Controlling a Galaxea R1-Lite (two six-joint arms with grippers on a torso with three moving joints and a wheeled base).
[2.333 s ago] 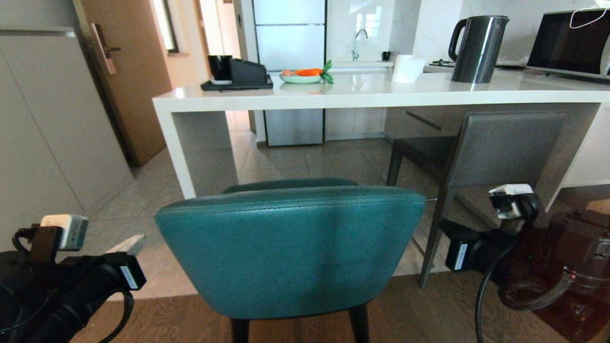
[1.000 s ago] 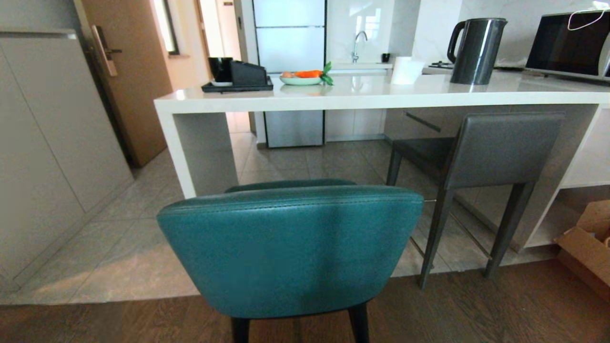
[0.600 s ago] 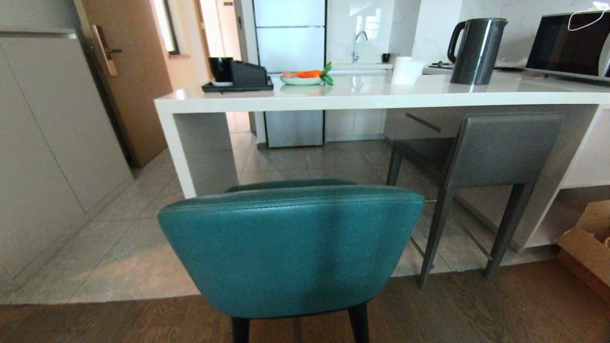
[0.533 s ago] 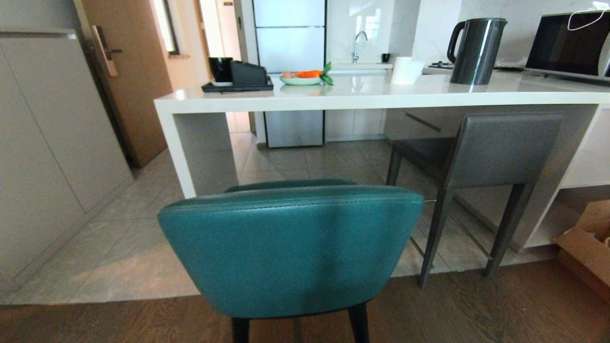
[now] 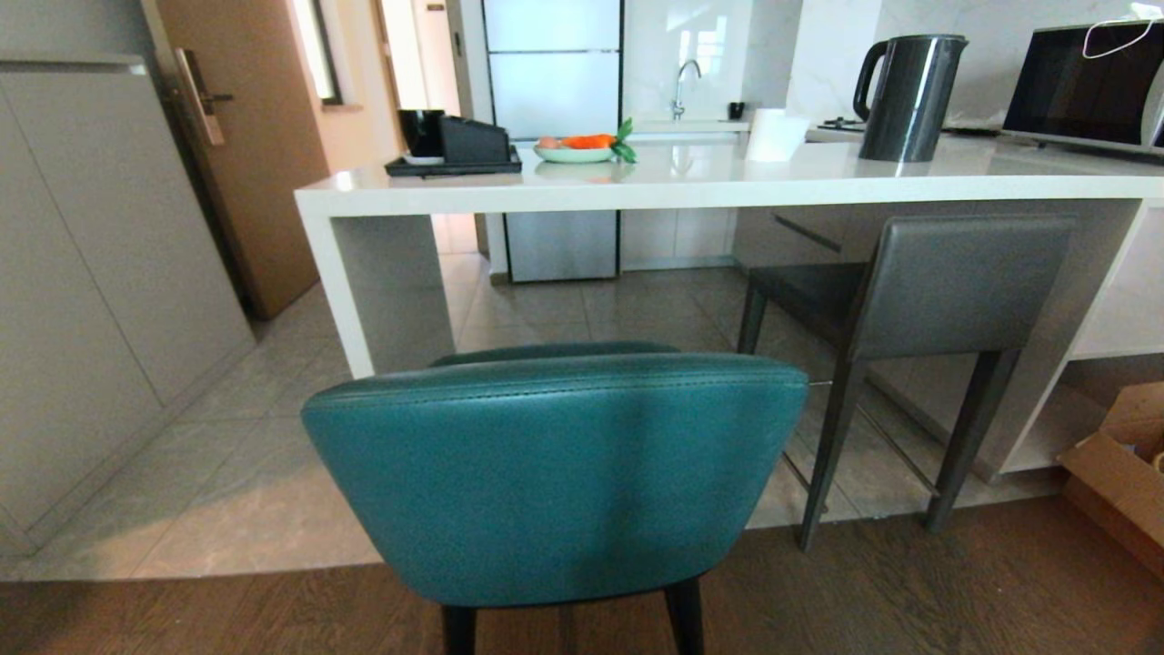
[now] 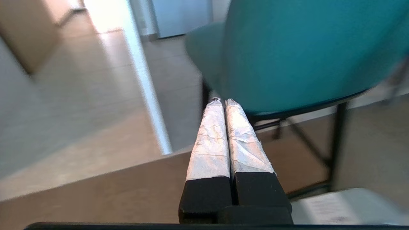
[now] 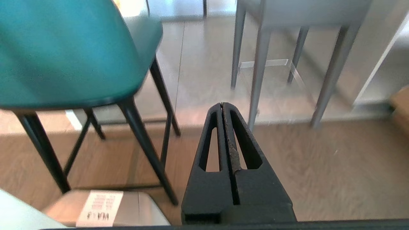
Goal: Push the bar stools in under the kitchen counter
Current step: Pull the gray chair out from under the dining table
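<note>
Left hand: your fingers pressed together, empty, low beside teal stool.
Right hand: closed, empty.
Teal stool: short of tabletop.
Grey stool: seat under it.

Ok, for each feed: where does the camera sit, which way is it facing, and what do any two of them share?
Head view: high on the robot, looking forward and down over the teal stool to the grey stool and white counter; no arm shows.
Left wrist view: low behind the left gripper, jaws shut, facing the teal stool's back.
Right wrist view: low behind the right gripper, jaws shut, facing the legs of both stools.
Shared: all three views show the teal stool; head and right wrist views also show the grey stool.
</note>
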